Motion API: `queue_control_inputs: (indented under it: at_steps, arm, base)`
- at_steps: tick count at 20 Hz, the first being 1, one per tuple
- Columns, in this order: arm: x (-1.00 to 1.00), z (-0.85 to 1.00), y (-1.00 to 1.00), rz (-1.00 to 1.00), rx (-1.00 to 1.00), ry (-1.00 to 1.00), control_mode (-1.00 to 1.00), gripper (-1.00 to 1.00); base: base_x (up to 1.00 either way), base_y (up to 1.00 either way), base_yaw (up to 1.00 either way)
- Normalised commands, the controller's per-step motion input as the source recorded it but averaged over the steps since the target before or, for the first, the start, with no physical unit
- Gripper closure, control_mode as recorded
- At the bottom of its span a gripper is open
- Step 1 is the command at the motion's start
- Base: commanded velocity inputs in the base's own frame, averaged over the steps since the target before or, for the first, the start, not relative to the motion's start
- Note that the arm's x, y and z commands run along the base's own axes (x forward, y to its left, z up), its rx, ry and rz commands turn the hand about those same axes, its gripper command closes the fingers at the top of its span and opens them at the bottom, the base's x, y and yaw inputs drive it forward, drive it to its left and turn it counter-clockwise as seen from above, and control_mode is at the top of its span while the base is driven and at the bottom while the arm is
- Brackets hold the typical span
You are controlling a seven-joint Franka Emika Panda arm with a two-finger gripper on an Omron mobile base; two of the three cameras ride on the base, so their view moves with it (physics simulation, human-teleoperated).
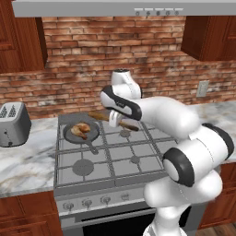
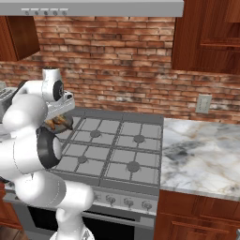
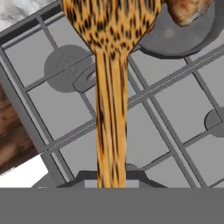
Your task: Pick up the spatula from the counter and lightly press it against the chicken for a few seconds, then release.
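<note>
Wooden spatula gripped by hand, arm extended over stove.

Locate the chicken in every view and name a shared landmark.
Left base view: chicken left of centre, in the dark pan.
Right base view: chicken far left, partly behind the arm.
Hand view: chicken at top right corner.
Landmark: the pan under it.

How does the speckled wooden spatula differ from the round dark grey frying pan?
The speckled wooden spatula is flat and brown; the round dark grey frying pan is a shallow dish. The spatula is held above the grates by the gripper; the pan sits on them with the chicken inside. Both have a handle.
</note>
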Motion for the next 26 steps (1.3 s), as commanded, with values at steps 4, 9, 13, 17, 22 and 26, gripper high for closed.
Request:
queue_control_inputs:
  at_steps: [4, 9, 13, 17, 22, 26]
  arm:
    - [0.23, 0.02, -0.06, 0.29, 0.04, 0.07, -1.00, 1.00]
    - [0.10, 0.22, -0.12, 0.25, 0.00, 0.01, -1.00, 1.00]
    - [0.00, 0.04, -0.04, 0.18, -0.01, 0.03, -1.00, 1.00]
    - [0.00, -0.01, 0.00, 0.14, -0.01, 0.03, -1.00, 1.00]
    - [0.02, -0.08, 0.01, 0.11, -0.02, 0.01, -1.00, 1.00]
    - [0.00, -0.05, 0.00, 0.07, -0.06, 0.00, -1.00, 1.00]
  base:
    - [0.00, 0.00, 0.00]
    - [0.00, 0.00, 0.00]
    - [0.00, 0.00, 0.00]
    - [0.00, 0.00, 0.00]
    - [0.00, 0.00, 0.00]
    - [0.00, 0.00, 0.00]
